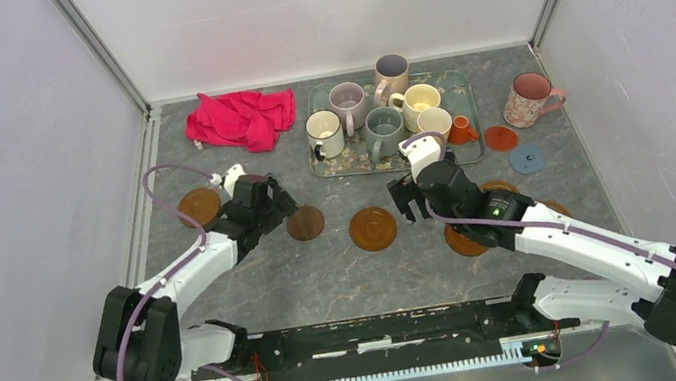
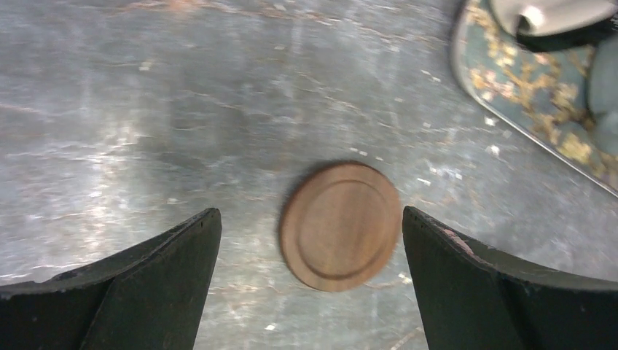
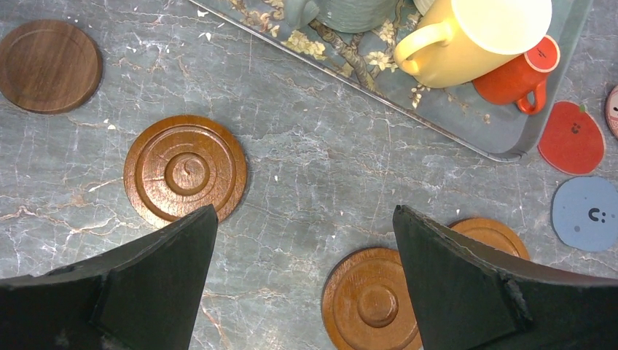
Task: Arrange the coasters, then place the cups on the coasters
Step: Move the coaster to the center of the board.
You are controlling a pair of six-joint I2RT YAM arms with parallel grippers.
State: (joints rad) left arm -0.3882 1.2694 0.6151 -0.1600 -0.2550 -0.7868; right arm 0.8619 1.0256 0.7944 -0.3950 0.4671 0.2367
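Table [image 1: 346, 270]: grey marble; both claws hang over it. Tray [image 1: 355, 163]: just beyond the right claw [image 1: 409, 202], carrying several mugs [image 1: 384, 131] and the orange cup [image 1: 461, 129]. Cloth [image 1: 240, 119]: beyond the left claw [image 1: 277, 205]. Floral mug [image 1: 531, 99]: off the tray, well right of the right claw. Left claw: released, empty; the dark coaster [image 2: 340, 226] lies flat in line with its gap, touching neither finger. Right claw: released, empty; one amber coaster [image 3: 185, 169] by its left finger, two by its right. Red coaster [image 3: 572, 137] and blue coaster [image 3: 587, 213]: further right, beside the tray corner.
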